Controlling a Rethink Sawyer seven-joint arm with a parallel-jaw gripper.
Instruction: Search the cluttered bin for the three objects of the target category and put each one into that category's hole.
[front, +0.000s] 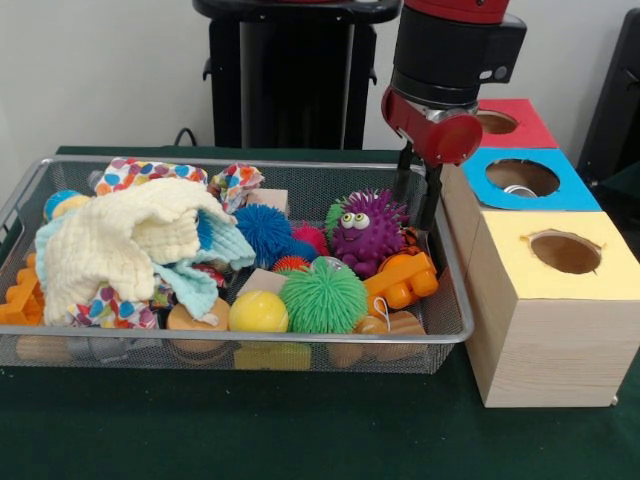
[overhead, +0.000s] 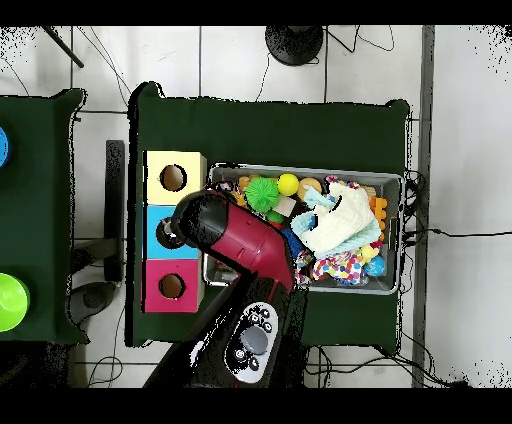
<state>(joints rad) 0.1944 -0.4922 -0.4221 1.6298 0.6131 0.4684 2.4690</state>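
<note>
The wire-mesh bin (front: 300, 175) holds a cream cloth (front: 130, 245) at nine o'clock, then a yellow ball (front: 258, 312), a green spiky ball (front: 322, 297), a purple spiky monster toy (front: 366, 232) and an orange plastic toy (front: 402, 283). At two o'clock of the bin the gripper (front: 417, 205) hangs over the rim, its fingers spread and empty, beside the blue-topped box (front: 565, 195); red-topped box (front: 535, 125) at twelve o'clock of it, yellow-topped box (front: 520, 250) at six.

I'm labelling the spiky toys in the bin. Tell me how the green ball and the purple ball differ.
The green spiky ball is plain, with no face; the purple spiky ball has googly eyes and a smile. In the front view the green one sits nearer the camera beside the yellow ball, while the purple one lies farther back, near the gripper. Both are round, covered in soft spikes, and lie in the wire bin.
</note>
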